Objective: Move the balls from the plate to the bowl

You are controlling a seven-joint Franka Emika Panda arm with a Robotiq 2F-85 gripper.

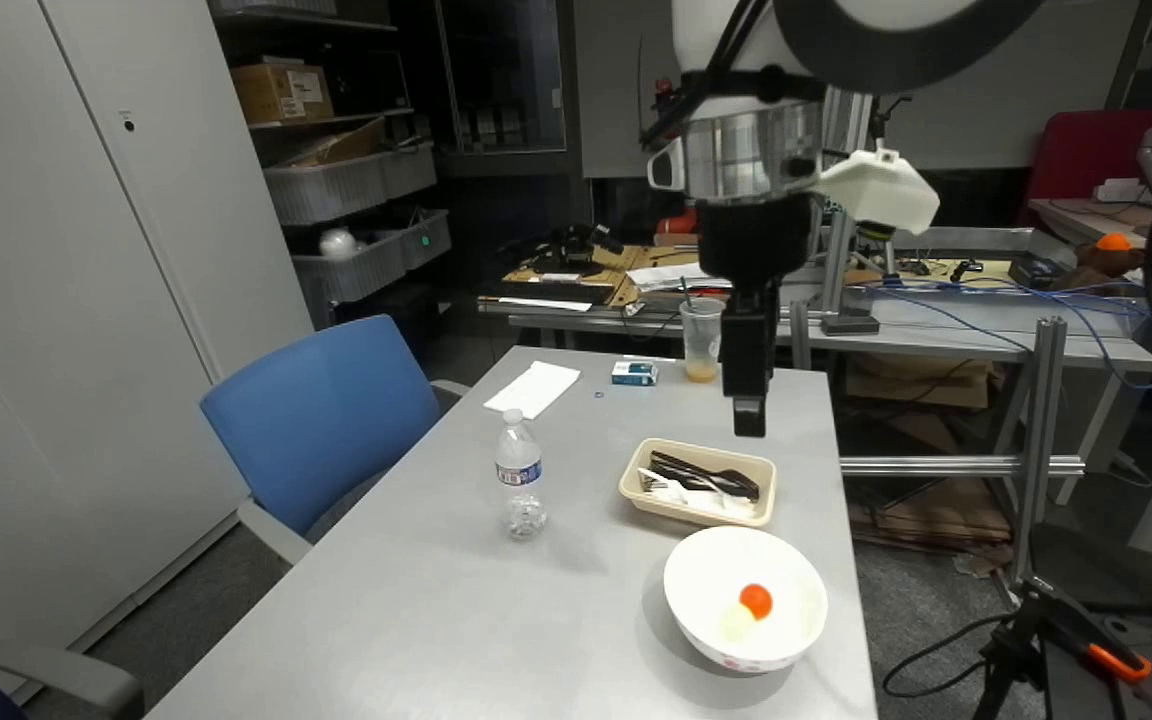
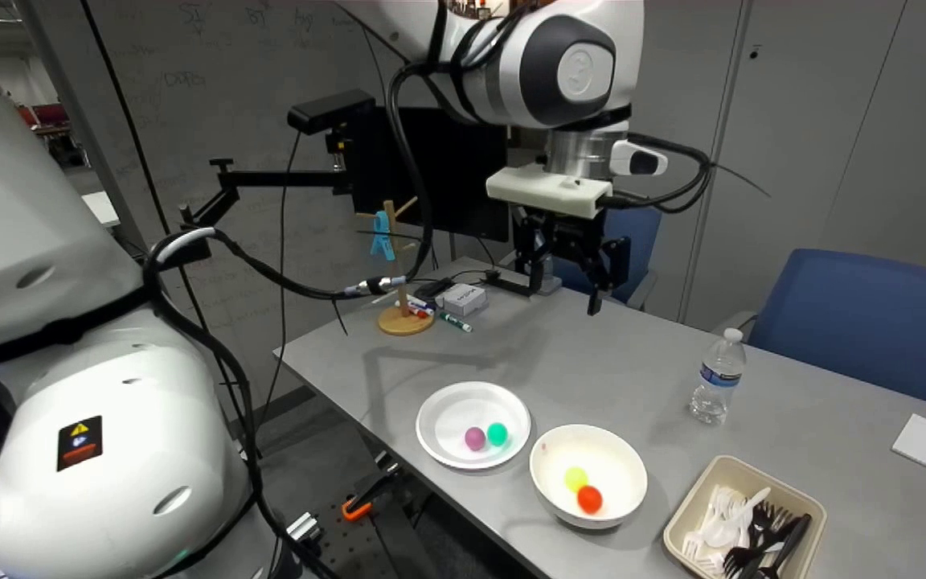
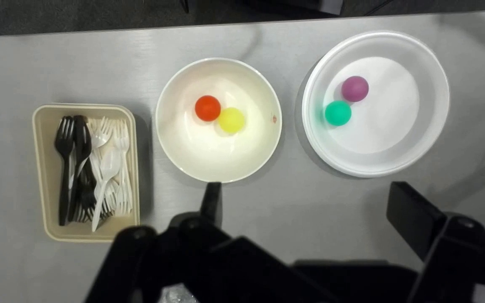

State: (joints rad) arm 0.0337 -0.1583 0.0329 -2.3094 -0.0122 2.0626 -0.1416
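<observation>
Grpr (image 3: 306,202) wide; bowl (image 3: 221,153) w/2 balls (image 3: 207,108), plate (image 3: 387,111) 2.

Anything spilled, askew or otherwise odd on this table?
Nothing stands out: the orange-red ball and yellow ball lie inside the upright bowl, the purple ball and green ball on the plate, and no spill shows.

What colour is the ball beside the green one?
Purple; that ball shows best in the wrist view.
</observation>
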